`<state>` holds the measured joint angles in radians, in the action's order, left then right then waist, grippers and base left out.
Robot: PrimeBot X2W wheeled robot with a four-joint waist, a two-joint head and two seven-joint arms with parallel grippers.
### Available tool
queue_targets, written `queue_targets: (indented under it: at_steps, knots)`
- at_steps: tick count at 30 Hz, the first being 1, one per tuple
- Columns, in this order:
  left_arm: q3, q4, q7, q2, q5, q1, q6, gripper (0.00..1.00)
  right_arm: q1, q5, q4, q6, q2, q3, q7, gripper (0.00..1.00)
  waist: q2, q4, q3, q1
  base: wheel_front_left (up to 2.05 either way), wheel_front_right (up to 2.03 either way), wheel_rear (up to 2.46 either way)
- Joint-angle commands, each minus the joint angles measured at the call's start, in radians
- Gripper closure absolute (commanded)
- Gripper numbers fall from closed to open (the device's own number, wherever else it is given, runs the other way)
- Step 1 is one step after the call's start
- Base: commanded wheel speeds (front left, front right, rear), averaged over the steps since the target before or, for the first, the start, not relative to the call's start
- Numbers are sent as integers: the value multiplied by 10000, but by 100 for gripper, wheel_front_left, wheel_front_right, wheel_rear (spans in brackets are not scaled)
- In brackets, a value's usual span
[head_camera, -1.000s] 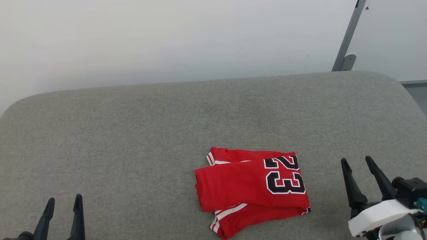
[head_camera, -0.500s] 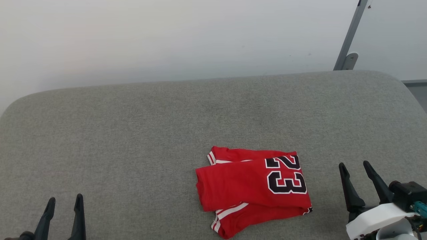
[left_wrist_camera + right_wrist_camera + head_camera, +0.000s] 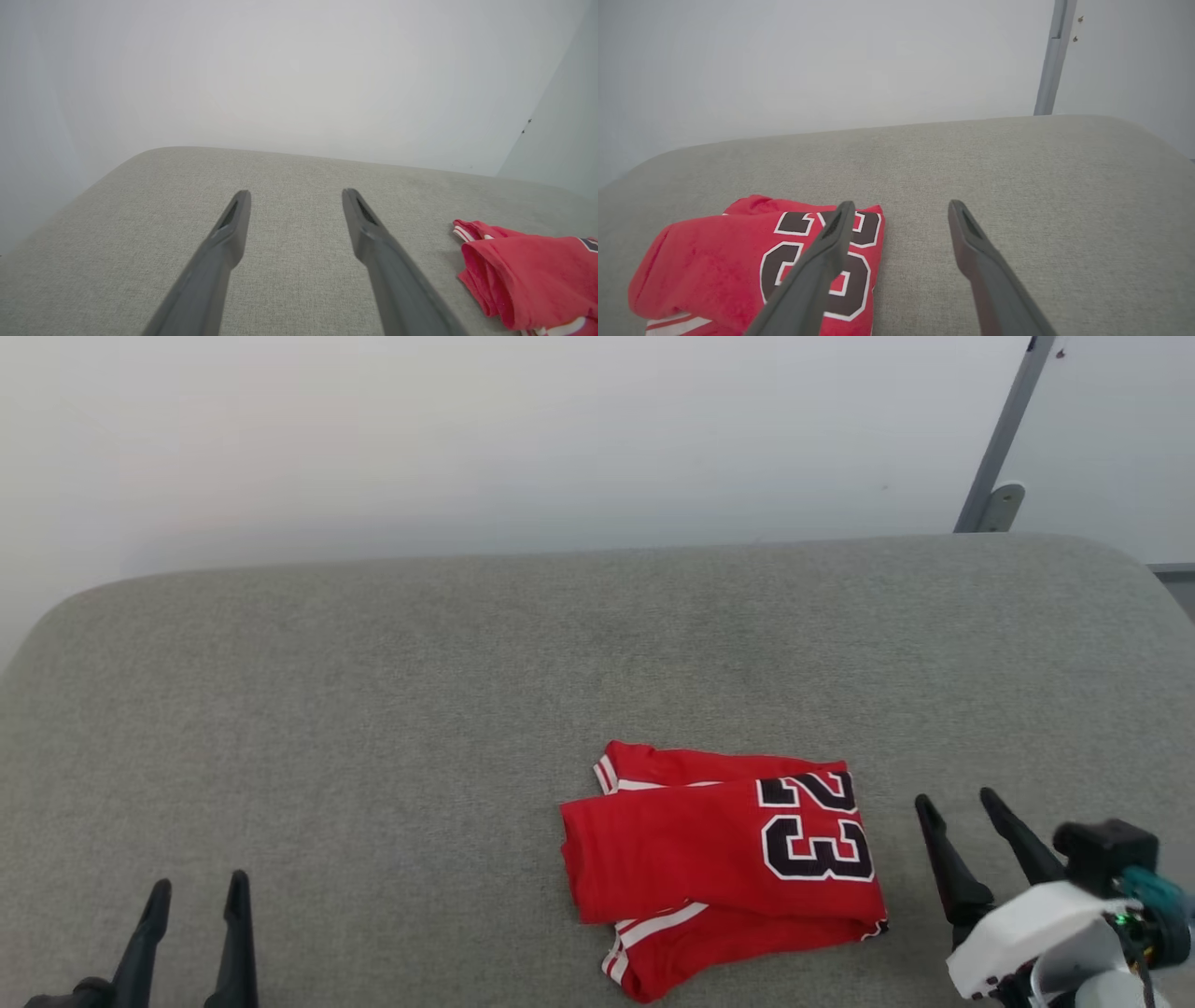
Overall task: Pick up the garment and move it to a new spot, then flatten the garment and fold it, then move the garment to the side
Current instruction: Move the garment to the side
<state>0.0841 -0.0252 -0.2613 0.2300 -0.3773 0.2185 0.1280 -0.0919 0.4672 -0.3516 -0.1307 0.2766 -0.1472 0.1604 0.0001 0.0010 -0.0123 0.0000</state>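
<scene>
Sitting folded on the grey cushion (image 3: 373,691), the garment (image 3: 719,859) lies just left of the right gripper (image 3: 955,797), with its "23" end nearest those fingers. That gripper's fingers are spread apart with nothing between them. The left gripper (image 3: 202,880) is spread wide too, empty, well apart from the shirt.

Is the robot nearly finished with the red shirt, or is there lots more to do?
Nearly, it seems. Done: the shirt lies folded in a neat bundle on the grey cushion. In hand: nothing. The left end effector and right end effector are both open and empty, the right one beside the shirt, not touching it. Left: probably sliding the bundle to the side, since it sits just right of the middle.
</scene>
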Motion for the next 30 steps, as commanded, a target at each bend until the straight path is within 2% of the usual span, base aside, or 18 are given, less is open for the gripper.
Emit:
queue_targets:
  at_steps: [1, 20, 30]
  knots:
    - [-35, 57, -48, -3, 63, -113, 34, 0, -197, 143, -59, -1, 88, -125, -299, 0, -1, 76, 49, 0, 0, 0, 0]
    - [-514, 100, -49, -47, -189, -920, 34, 0, -2218, 1609, -634, -1, 1155, -1478, -6300, 0, -1, 1032, 1210, 0, 0, 0, 0]
    - [-612, 11, -49, -34, -315, -1338, 35, 0, -2871, 1885, -887, -1, 1074, -2115, -9124, 0, -1, 1342, 1693, 0, 0, 0, 0]
